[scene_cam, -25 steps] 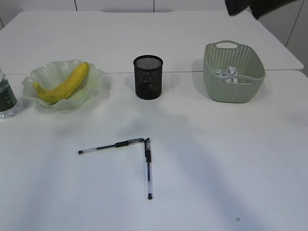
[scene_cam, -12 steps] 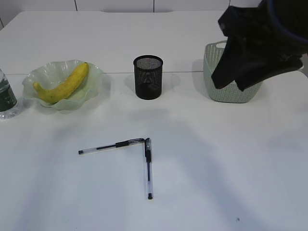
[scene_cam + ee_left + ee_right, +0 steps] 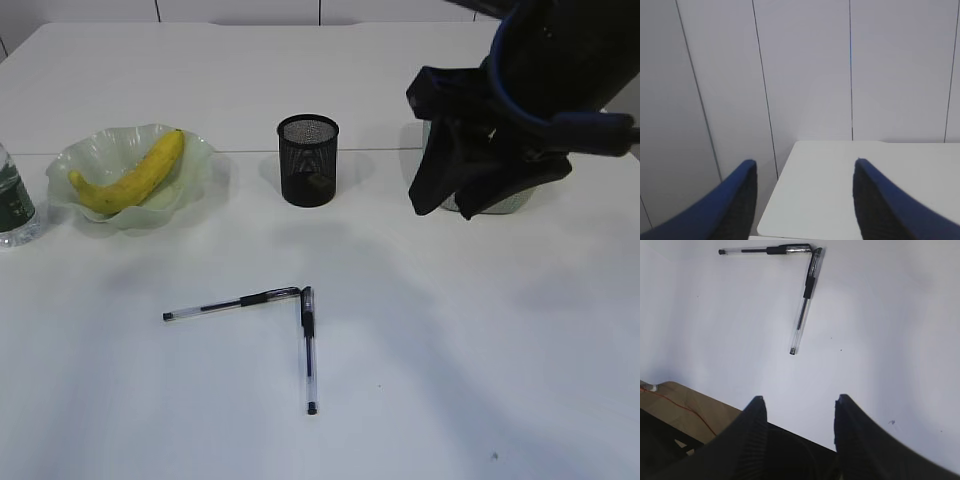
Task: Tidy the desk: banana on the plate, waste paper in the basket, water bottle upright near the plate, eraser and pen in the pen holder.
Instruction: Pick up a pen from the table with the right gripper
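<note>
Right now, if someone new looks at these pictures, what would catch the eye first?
First comes the big dark right arm with its open end effector, hanging in front of the green basket at the right. Next, two pens lie on the white desk in an L shape, ends touching, in front of the black mesh pen holder. At the left, a yellow banana rests in the pale green plate.

Wall panels [image 3: 805, 70], pale grey, with thin dark vertical seams, fill the left wrist view. The same panelling [image 3: 240, 10] runs along the top edge of the exterior view. Brown floor patch [image 3: 690, 407] sits lower left in the right wrist view, with a thin red cord [image 3: 675, 401] across it. Small dark speck [image 3: 494, 456] front right.
</note>
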{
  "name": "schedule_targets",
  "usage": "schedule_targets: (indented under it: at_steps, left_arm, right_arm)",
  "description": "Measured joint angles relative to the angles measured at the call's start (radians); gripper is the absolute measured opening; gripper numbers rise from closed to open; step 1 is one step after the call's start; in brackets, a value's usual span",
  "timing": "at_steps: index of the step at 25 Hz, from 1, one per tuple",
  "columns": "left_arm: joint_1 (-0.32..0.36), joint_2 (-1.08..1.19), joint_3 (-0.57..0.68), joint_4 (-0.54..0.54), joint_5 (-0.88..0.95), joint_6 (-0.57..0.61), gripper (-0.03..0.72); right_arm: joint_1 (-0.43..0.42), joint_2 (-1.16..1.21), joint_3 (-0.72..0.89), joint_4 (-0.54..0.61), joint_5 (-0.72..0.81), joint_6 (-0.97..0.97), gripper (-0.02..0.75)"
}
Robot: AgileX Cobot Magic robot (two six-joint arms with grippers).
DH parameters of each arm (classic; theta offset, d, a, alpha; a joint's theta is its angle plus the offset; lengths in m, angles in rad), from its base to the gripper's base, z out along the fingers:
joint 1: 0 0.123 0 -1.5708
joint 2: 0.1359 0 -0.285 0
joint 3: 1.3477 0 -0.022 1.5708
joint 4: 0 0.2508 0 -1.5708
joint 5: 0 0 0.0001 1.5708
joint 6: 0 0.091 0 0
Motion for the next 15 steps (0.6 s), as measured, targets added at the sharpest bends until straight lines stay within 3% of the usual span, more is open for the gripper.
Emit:
schedule_targets:
  at_steps: [9,15]
  left_arm:
    - [0.0,0.0,0.0,-0.016,0.012,0.0,0.424]
    - [0.0,0.0,0.0,-0.019,0.021,0.0,0.424]
  right_arm:
    - [0.0,0.136,0.0,0.034,-0.055,0.0,0.335]
    - [0.0,0.222,0.0,0.215,-0.13,0.0,0.335]
